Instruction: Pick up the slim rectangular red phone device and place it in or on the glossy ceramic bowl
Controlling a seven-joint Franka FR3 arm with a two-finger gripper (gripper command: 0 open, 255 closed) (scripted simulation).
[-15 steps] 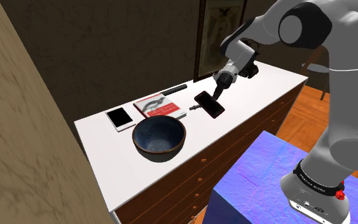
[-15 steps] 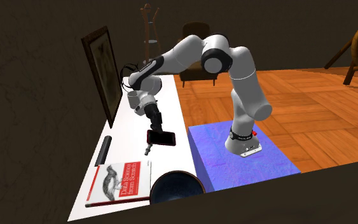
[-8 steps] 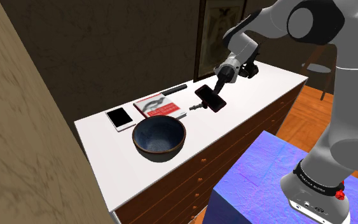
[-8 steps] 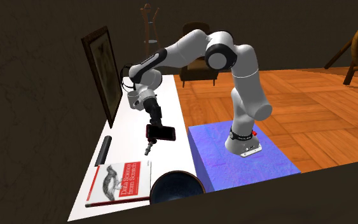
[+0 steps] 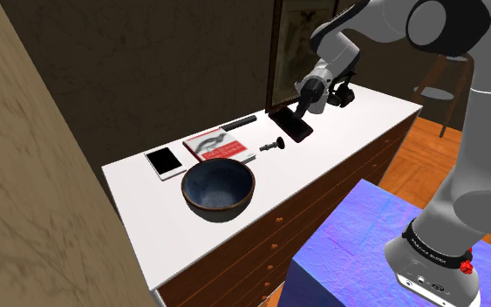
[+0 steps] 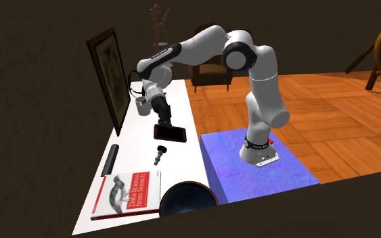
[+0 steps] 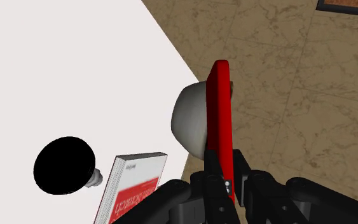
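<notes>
The red phone (image 5: 290, 125) with a dark face hangs above the white top, and my gripper (image 5: 301, 111) is shut on its upper end. The second exterior view has the phone (image 6: 170, 133) level in the air under the gripper (image 6: 162, 120). From the wrist I see the phone (image 7: 222, 127) edge-on, clasped between the fingers (image 7: 214, 181). The dark blue glossy bowl (image 5: 219, 187) stands near the front edge, well apart from the phone toward the shoulder view's left. Its rim (image 6: 187, 193) also appears low in the second exterior view.
A small black knob (image 5: 275, 144) stands under the phone. A red-and-white book (image 5: 216, 146), a white phone (image 5: 164, 162) and a black bar (image 5: 240, 122) lie behind the bowl. A framed picture (image 6: 111, 71) leans on the wall. The blue stand (image 5: 383, 253) is beside the dresser (image 5: 261, 253).
My gripper has risen with the red phone in it, lifting it further off the white top. The black knob beneath now stands uncovered in the second exterior view.
</notes>
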